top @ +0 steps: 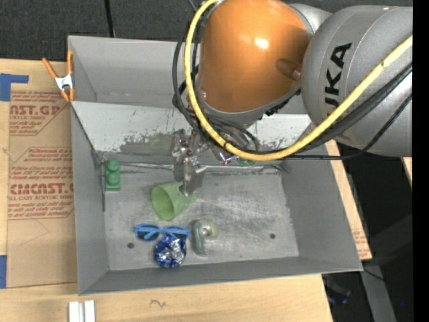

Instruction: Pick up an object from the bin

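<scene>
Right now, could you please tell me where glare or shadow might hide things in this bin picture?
Camera view: a bright highlight sits on the robot's glossy orange wrist cover; the crumpled blue foil ball glints white; the scratched grey metal bin floor looks evenly lit, with no hard shadow around the pale green plastic cup by the gripper.

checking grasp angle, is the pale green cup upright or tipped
Tipped: the pale green cup lies on its side on the bin floor.
</scene>
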`<state>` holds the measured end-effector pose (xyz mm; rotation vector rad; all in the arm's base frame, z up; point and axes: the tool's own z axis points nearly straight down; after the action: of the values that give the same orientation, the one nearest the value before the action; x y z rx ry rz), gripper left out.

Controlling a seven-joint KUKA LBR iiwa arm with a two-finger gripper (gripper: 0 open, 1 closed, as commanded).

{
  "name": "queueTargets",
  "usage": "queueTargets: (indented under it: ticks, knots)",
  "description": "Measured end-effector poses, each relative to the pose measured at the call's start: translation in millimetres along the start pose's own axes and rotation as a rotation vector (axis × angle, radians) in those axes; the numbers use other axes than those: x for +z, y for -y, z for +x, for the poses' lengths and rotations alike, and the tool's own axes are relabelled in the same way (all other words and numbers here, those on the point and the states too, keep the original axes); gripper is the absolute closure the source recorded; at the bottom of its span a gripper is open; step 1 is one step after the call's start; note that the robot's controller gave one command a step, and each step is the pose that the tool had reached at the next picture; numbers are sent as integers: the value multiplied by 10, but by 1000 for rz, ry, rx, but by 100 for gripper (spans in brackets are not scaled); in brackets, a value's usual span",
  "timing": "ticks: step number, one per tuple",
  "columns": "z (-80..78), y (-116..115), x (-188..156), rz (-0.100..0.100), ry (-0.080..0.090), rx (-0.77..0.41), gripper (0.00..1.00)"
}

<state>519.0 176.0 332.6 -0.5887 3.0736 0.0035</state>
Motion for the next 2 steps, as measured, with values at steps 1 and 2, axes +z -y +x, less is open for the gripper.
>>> queueTargets:
  ticks: [1, 2]
  knots:
    - [-154, -212, 1191, 1, -16, 322, 100]
    - [-159, -207, 1163, 1, -12, 322, 0]
